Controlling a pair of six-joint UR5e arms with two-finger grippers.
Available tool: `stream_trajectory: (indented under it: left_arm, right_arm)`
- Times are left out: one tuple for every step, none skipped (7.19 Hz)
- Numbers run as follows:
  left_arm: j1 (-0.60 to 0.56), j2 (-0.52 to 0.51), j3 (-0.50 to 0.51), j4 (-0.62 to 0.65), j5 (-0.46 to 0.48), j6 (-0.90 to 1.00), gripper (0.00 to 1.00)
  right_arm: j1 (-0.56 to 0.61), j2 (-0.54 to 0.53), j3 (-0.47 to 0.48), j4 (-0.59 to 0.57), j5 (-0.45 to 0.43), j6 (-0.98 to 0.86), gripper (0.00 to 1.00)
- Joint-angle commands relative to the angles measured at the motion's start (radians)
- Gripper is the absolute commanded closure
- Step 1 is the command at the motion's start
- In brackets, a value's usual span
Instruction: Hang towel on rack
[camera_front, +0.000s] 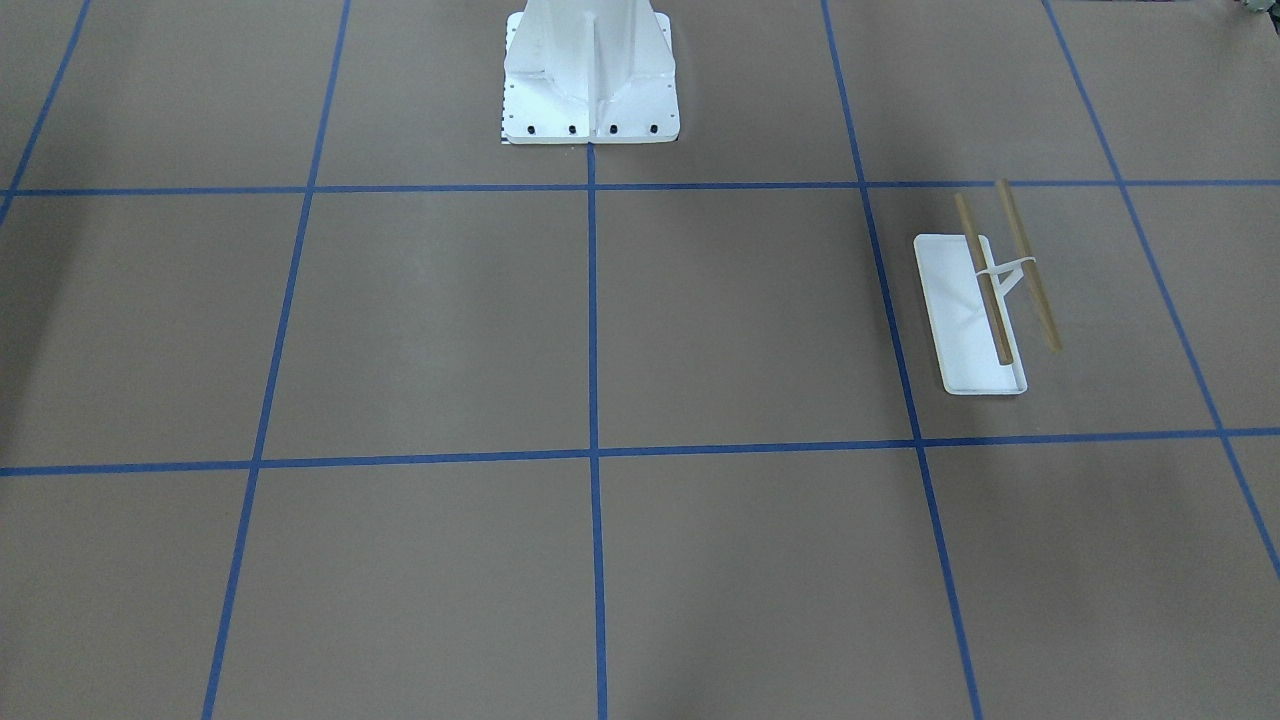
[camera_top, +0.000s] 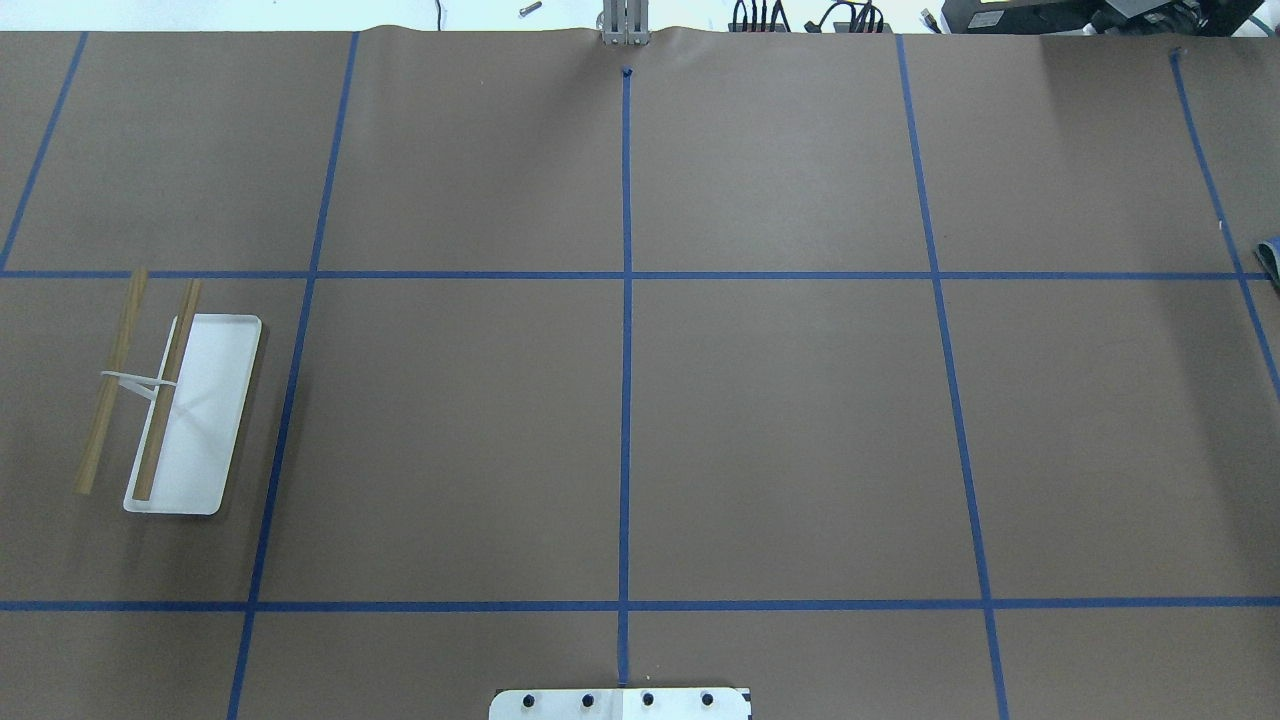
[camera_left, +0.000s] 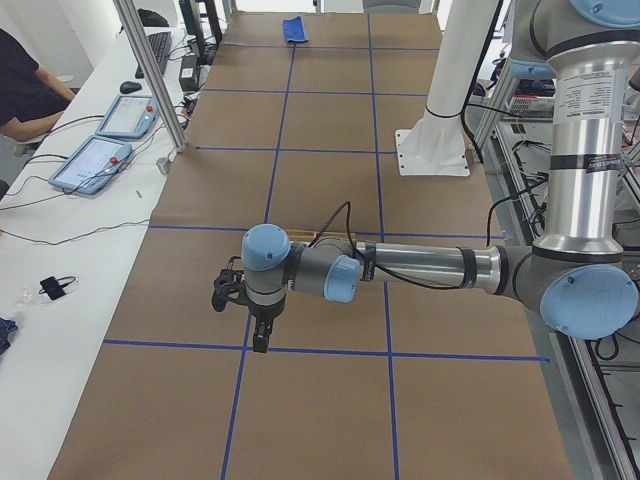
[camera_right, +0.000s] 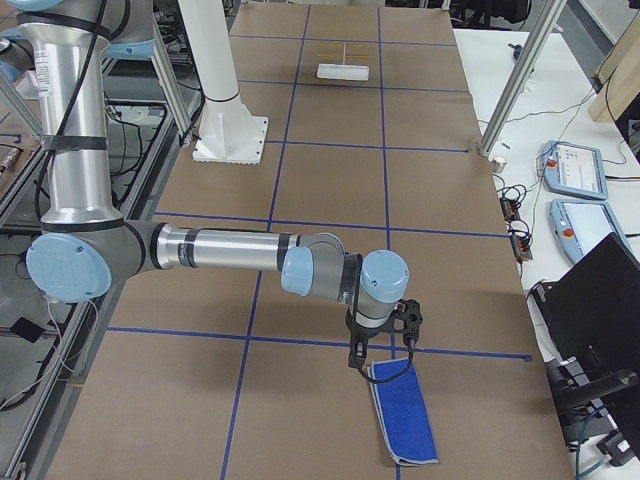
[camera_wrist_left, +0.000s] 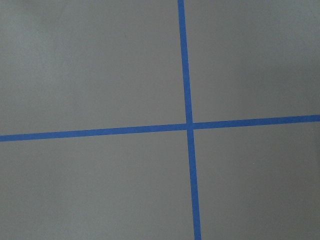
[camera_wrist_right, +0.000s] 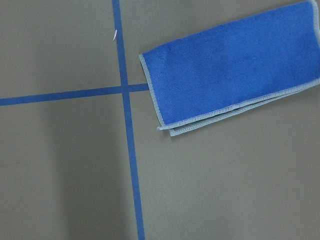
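A brown surface (camera_top: 780, 420) is marked into squares by blue tape. In the overhead view the rack (camera_top: 205, 400) stands at 9 o'clock on the surface, on the robot's left side. Its flat white tray sits on the paper, and its two tan rods run parallel, one over the tray and one just past the tray's 9 o'clock edge. Nothing hangs on the rods.

The towel (camera_right: 405, 425) lies at 3 o'clock, at the far right end of the surface and well apart from the rack. It is folded flat, blue side up, with pale edging showing along its border. In the right wrist view it fills the 1 to 2 o'clock part of the picture, beside a crossing of tape lines.

The right gripper (camera_right: 360, 362) hangs just over the towel's 11 o'clock corner in the right side view. It does not touch the towel, but whether it is open or closed cannot be told. The left gripper (camera_left: 260, 342) hovers above a tape line near the rack, and whether it is open or closed cannot be told either. The left wrist view shows only crossing tape.
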Motion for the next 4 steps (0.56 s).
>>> stream_trajectory:
  left_arm:
    - [0.000,0.001,0.000,0.000,-0.002,0.000,0.02]
    - [0.000,0.001,0.002,0.000,-0.002,0.000,0.02]
    - [0.000,0.000,-0.001,0.000,-0.002,-0.002,0.02]
    - [0.000,0.000,0.000,0.000,-0.002,-0.009,0.02]
  right_arm:
    - [0.002,0.008,0.007,0.008,0.015,0.002,0.00]
    - [0.000,0.000,0.005,0.009,0.010,0.002,0.00]
    - [0.000,-0.001,0.008,0.009,0.010,0.002,0.00]
    - [0.000,-0.003,0.012,0.009,0.010,0.002,0.00]
